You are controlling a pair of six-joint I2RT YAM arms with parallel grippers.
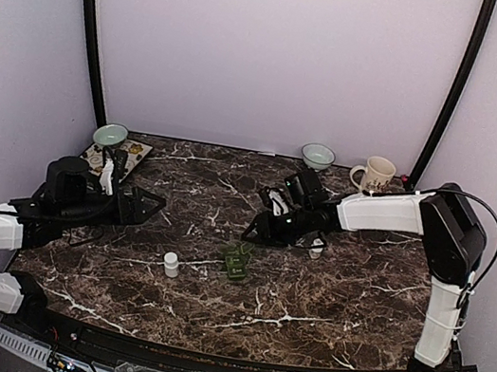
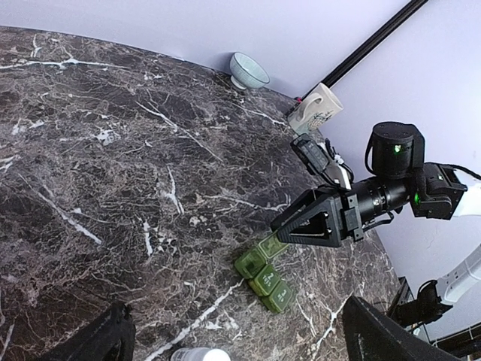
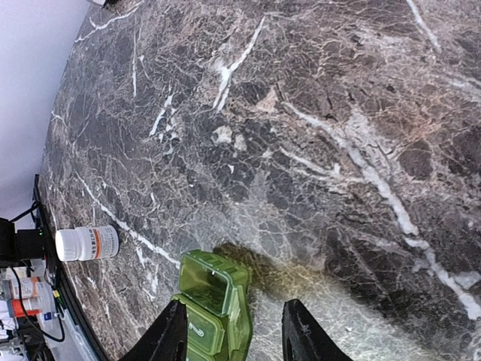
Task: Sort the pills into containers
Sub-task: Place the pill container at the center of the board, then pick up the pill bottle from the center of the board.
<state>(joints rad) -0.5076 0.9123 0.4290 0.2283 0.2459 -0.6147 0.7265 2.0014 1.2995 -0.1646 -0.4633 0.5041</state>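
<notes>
The containers point(image 1: 237, 261), one small green box, are lying mid-tabletop point(image 1: 324, 305), just under the right hand point(image 3: 235, 304), whose fingers are standing apart, pinching nothing. The left hand point(image 1: 145, 201) is spreading wide, well apart. The box is probably light, stiff plastic, sliding easily on marble; gripping across its narrow sides seems best. One end lid point(image 2: 272, 247) is standing open; whether pills are inside, I cannot tell.

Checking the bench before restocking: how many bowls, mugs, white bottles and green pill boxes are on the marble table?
Bowls: 2
Mug: 1
White bottles: 2
Green pill box: 1
Total: 6
</notes>
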